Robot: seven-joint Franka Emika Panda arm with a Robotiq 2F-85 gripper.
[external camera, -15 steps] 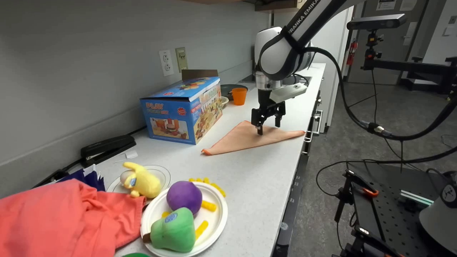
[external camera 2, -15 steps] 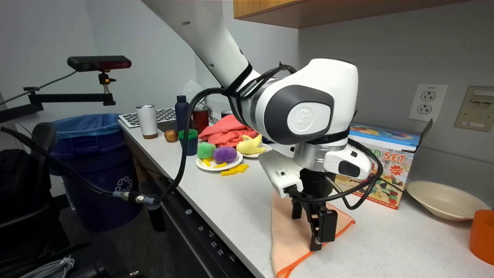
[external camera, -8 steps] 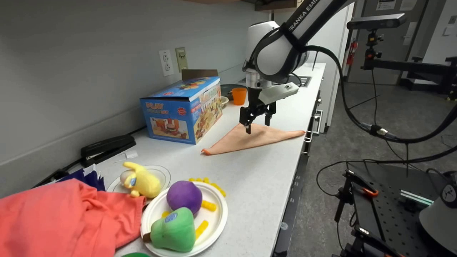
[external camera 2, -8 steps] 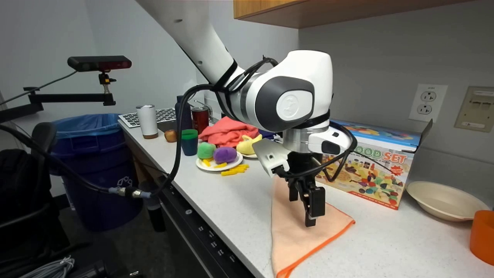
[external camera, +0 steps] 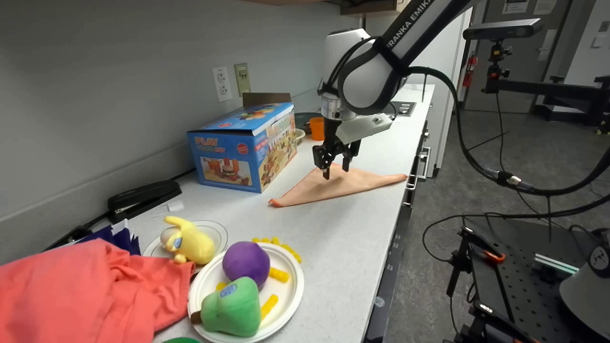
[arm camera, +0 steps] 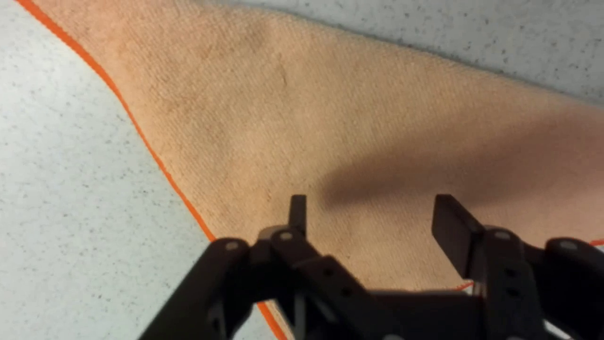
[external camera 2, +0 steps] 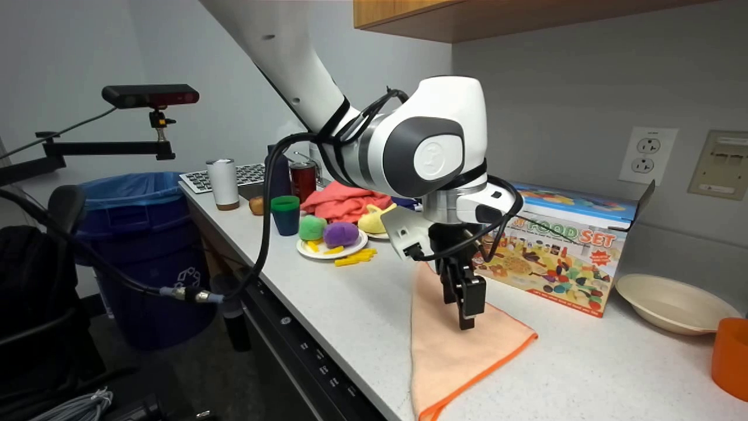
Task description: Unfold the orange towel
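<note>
Orange towel [external camera: 340,186] lies as a triangle on the counter [external camera: 333,238], right of the blue box [external camera: 245,147] in an exterior view. Over it hovers the gripper [arm camera: 370,203], its fingers [arm camera: 454,236] well apart, released.

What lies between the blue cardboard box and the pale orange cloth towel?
Only bare white countertop separates the box and towel in both exterior views.

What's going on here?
A Franka arm has its gripper open above the orange towel, with nothing between the fingers. The towel lies on the white counter in a roughly triangular shape, so it looks not yet unfolded. A food set box stands near it.
</note>
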